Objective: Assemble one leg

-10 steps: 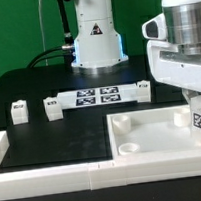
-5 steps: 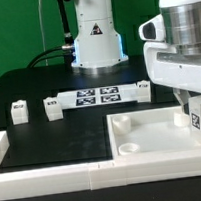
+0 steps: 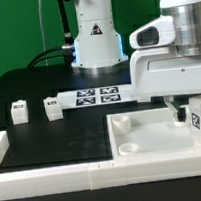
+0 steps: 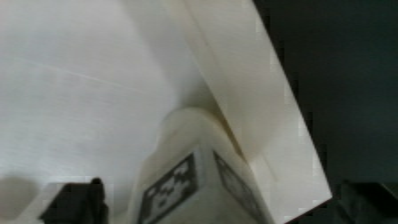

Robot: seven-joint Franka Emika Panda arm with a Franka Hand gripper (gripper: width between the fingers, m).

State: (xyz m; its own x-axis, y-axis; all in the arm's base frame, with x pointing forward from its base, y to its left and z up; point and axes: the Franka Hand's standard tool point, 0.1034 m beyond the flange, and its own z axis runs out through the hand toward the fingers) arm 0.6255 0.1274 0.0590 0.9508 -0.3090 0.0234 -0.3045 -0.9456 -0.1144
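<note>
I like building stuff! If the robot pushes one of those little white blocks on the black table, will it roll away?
Probably not. The little block looks boxy with flat sides, so it would likely slide, not roll. It seems hard plastic, so stiff, and being small, probably light. On the smooth table it might skid or tip.

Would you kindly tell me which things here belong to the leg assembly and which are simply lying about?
Part of the job:
- the leg standing in the tray's corner, under the arm
- the tray
- the gripper, just above that leg

Lying about:
- two spare legs on the black table
- the marker board
</note>
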